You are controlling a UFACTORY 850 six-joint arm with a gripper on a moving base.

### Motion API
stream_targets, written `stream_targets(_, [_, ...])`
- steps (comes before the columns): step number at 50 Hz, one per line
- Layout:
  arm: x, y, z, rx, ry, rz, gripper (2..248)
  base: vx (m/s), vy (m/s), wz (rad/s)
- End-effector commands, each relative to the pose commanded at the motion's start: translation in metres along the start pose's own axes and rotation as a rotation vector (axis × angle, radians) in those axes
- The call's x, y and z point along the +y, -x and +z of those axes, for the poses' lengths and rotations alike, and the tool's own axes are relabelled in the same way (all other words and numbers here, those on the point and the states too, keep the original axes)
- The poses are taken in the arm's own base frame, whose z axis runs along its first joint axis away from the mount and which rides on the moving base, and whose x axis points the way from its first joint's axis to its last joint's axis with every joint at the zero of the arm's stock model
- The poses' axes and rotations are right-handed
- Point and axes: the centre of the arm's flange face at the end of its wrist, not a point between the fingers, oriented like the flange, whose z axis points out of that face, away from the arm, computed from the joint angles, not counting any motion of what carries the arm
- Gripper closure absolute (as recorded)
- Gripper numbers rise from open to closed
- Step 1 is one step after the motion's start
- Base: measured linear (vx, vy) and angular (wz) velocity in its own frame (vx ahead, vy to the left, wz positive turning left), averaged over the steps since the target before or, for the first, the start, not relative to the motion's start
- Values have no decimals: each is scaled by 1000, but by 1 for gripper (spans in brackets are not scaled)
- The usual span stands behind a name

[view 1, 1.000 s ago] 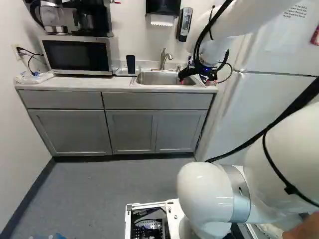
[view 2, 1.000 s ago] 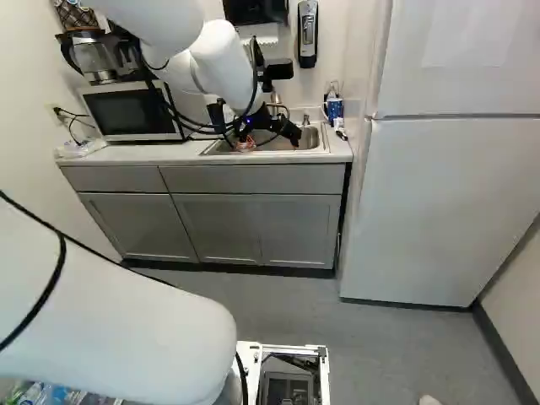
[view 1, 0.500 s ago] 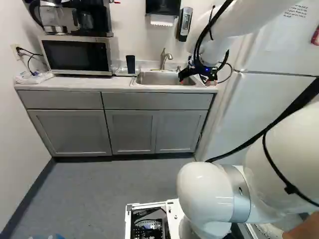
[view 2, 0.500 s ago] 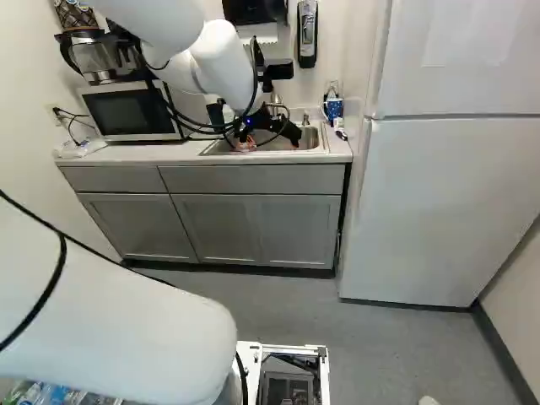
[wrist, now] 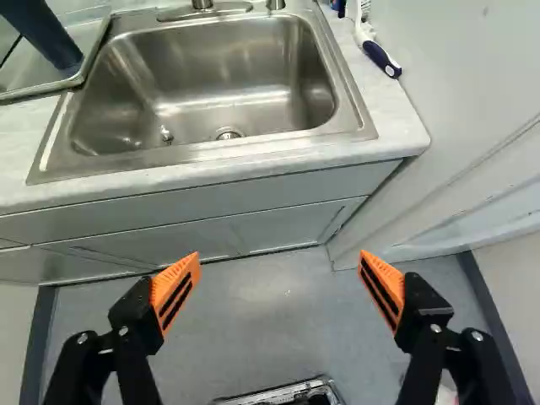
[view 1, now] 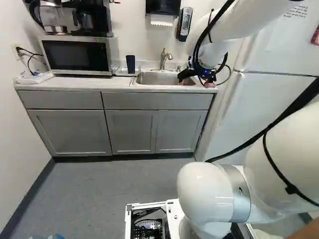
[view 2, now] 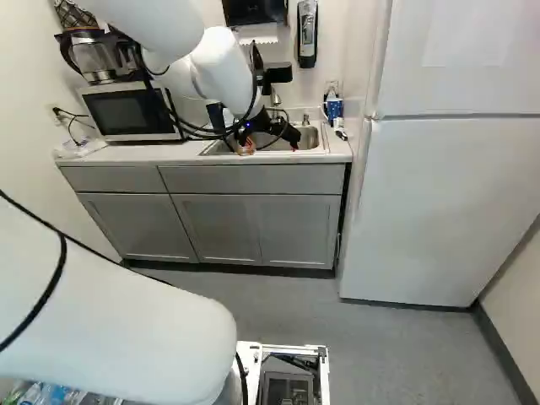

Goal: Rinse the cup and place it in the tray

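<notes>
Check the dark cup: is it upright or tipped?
Upright: the dark cup stands on its end in the tray beside the sink.

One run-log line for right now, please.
tool: open, nothing gripped | cup: upright in tray | tray: beside sink

The claw point(view 2: 270, 147) stands spread before the sink point(wrist: 228, 72).
</notes>
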Motion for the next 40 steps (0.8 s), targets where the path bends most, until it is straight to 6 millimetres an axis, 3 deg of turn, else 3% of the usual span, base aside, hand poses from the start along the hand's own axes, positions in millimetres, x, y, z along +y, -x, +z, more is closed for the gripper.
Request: stream_targets(40, [-15,42,32,90,-31,-25,3,0,0,0])
